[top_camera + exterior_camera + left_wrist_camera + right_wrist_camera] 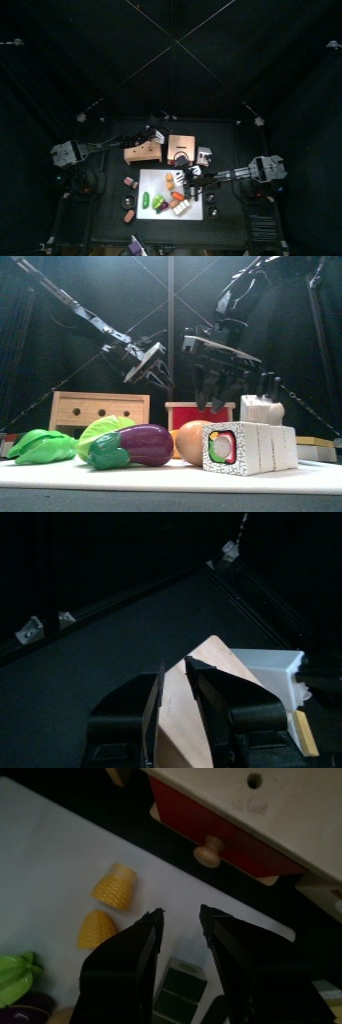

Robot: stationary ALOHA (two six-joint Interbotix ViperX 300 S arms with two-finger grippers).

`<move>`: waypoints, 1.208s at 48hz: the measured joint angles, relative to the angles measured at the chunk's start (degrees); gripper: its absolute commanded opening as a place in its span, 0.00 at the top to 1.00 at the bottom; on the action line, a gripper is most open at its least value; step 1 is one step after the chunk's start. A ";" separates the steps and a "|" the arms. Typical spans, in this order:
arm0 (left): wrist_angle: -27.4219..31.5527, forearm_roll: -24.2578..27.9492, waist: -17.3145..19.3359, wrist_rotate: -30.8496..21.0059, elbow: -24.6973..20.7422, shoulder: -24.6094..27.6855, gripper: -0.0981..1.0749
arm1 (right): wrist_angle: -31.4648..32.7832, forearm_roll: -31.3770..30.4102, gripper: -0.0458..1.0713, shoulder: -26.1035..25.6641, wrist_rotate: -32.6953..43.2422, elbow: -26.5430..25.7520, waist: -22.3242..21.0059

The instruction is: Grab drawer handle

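Right claw (181, 928) hovers, jaws apart, over the red wooden drawer's round pale knob (209, 855), mid-bench. Drift sideways and it hits the yellow corn pieces (116, 886). Left claw (178, 682) gapes too.

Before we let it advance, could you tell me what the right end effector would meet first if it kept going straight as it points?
Most likely the white cutting board, straight beyond the open right end effector; depth is unclear.

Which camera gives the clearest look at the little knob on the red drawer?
The right wrist view: the drawer knob sits plainly on the red drawer. From the front, only the red front shows; top and left wrist views don't reveal it.
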 measured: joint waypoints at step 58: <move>23.38 -2.64 3.87 0.00 -17.58 14.50 0.34 | -0.70 -8.26 0.27 2.72 13.71 2.02 -1.14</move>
